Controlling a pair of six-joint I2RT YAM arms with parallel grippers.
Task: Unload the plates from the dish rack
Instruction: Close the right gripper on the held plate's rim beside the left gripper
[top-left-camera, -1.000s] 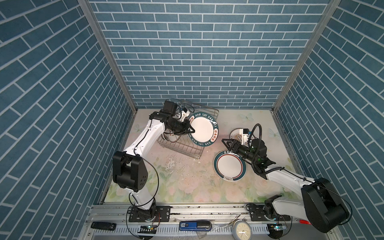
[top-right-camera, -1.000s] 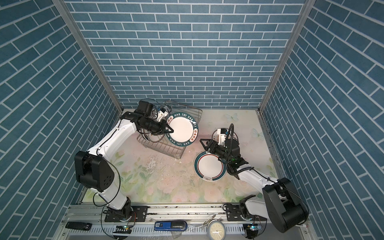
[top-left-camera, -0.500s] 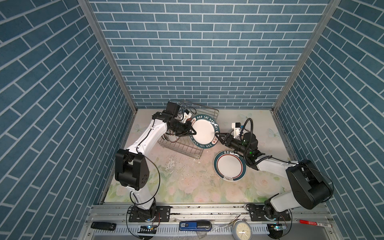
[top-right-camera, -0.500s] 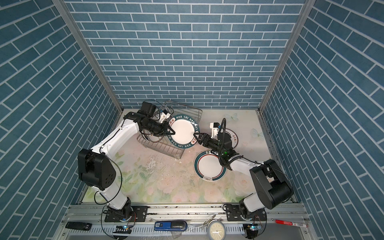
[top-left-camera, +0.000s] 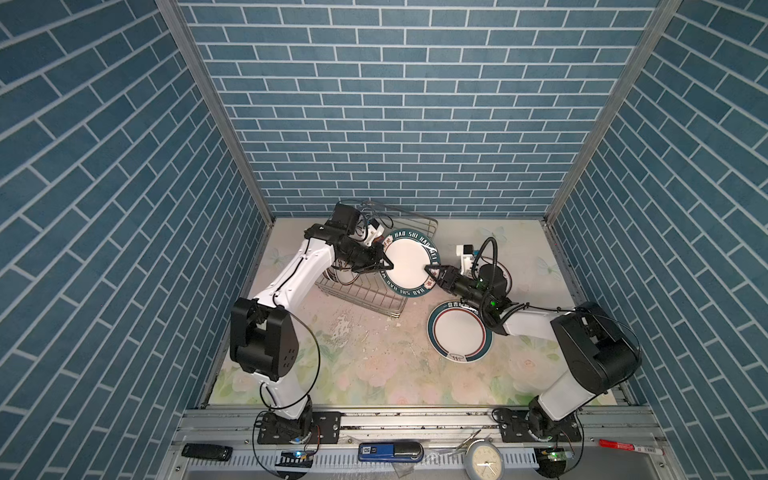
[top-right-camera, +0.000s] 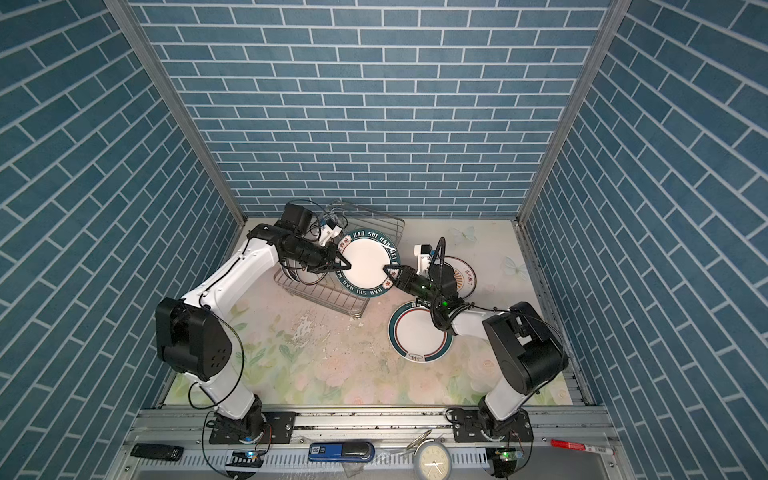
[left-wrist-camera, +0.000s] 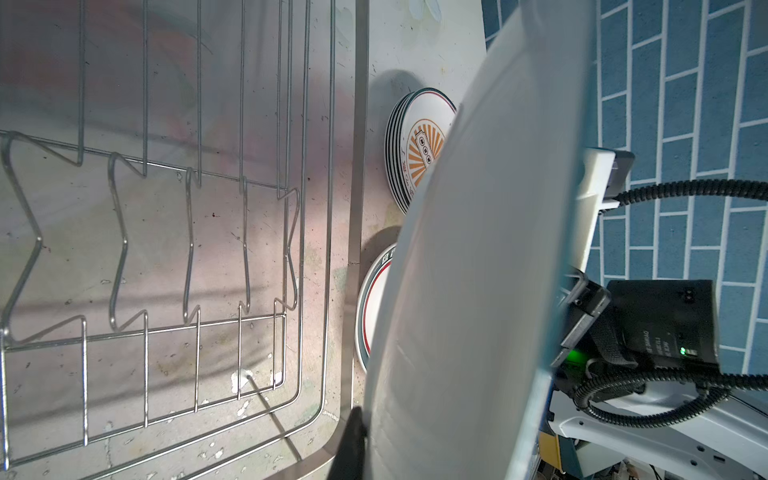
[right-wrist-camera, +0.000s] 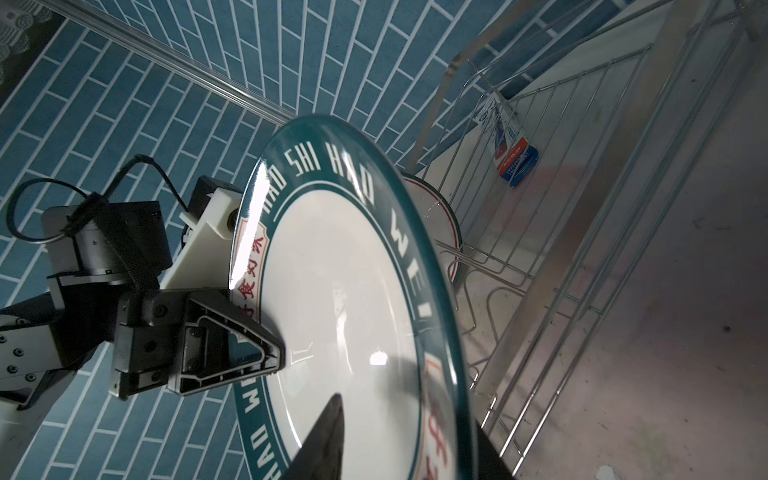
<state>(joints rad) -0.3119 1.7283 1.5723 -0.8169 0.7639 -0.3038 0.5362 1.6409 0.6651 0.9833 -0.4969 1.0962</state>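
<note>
**Held plate** (top-left-camera: 409, 266) (top-right-camera: 368, 266): white, with a dark teal rim lettered HAO SHI HAO WEI. It is raised off the table and tilted, with its face turned up toward both top views, where it overlaps the 3 o'clock side of the dish rack (top-left-camera: 365, 293) (top-right-camera: 328, 296).

**Left gripper** (top-left-camera: 384, 266) (top-right-camera: 347, 266): clamped tight on the plate's rim at 9 o'clock, with one finger (right-wrist-camera: 232, 349) lying across the lettered band.

**Right gripper** (top-left-camera: 430, 270) (top-right-camera: 388, 269): at the rim's 3 o'clock, its jaws narrowed and astride the edge. Whether they press on it cannot be told.

**Further plate** (right-wrist-camera: 448, 224): stands among the rack's wires behind the held one.

**Single plate** (top-left-camera: 459, 336) (top-right-camera: 419, 332): lies flat on the floral tabletop (top-left-camera: 374, 374) at 5 o'clock of the held plate.

**Stack of plates** (top-right-camera: 462, 274) (left-wrist-camera: 419, 141): has an orange sunburst on the top plate and sits at 3 o'clock, partly behind the right arm.
</note>
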